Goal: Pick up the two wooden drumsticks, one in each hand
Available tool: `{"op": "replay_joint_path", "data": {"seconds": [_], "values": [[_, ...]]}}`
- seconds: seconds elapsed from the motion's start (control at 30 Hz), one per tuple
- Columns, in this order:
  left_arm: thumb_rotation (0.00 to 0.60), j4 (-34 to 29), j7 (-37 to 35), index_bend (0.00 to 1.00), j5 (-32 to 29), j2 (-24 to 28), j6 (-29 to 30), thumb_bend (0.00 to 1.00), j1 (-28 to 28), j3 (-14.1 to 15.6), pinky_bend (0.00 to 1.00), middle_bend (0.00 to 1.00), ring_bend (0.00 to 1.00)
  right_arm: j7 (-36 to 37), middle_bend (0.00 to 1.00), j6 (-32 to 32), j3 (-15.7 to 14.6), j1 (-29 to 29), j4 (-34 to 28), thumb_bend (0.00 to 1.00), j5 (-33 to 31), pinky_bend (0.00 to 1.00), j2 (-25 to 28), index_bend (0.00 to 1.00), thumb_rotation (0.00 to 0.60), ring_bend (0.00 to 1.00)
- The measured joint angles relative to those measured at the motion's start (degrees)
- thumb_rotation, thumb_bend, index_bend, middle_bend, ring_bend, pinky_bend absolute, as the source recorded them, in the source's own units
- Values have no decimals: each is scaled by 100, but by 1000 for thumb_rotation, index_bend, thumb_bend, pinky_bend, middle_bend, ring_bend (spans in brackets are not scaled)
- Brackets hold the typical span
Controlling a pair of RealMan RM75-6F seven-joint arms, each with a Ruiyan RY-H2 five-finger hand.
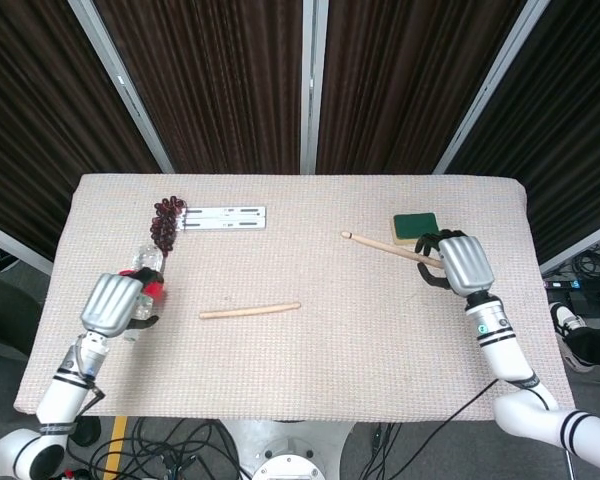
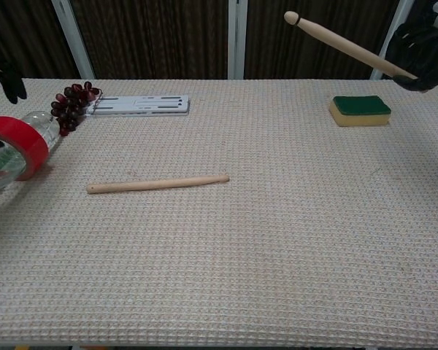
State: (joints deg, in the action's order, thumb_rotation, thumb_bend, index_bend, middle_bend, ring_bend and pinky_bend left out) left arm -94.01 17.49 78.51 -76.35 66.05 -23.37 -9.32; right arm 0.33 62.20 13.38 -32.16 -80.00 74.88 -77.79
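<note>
My right hand [image 1: 464, 263] sits at the right of the head view, fingers curled around the butt of one drumstick [image 1: 390, 248], which is lifted clear of the counter [image 1: 310, 350] and slants up toward the upper left; in the chest view that stick [image 2: 343, 44] crosses the upper right of the frame with its tip highest, above the green-topped sponge [image 2: 360, 110] lying on the cloth below it. The second drumstick [image 1: 250, 311] lies flat near the middle of the counter, left of centre, untouched and well apart from both my hands. My left hand [image 1: 111, 304] hovers at the left edge of the head view, over the plastic bottle [image 2: 14, 149] with the red label; it holds nothing, but I cannot tell from the back of it how far the fingers are spread. Beyond the bottle, toward the upper left, a bunch of dark grapes [image 1: 165, 221] lies touching the end of a flat white strip [image 1: 223, 217].
</note>
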Motion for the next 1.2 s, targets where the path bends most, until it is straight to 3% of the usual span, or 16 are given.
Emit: {"op": "replay_joint_path", "data": {"seconds": [0.2,0.57,0.83,1.2], "values": [[600,121,746,430,-412,-724,-319,131,-428,-71,859,464,763,-99,568,47,-98,127,-221,903,17,398,213,590,600,383],[600,869,1749,430,-1819,-1824,-836,224,-994,-64,867,470,789,-162,567,64,-173,154,-171,903,-27,398,172,590,600,383],[600,1226,1868,442,-2133,-2196,-853,299,-1178,-31,867,489,799,-150,567,55,-201,156,-100,902,-48,398,123,590,600,383],[600,1439,2131,447,-2456,-2333,-861,300,-1377,39,867,519,798,-120,567,43,-203,157,-48,902,-86,398,101,590,600,383]]}}
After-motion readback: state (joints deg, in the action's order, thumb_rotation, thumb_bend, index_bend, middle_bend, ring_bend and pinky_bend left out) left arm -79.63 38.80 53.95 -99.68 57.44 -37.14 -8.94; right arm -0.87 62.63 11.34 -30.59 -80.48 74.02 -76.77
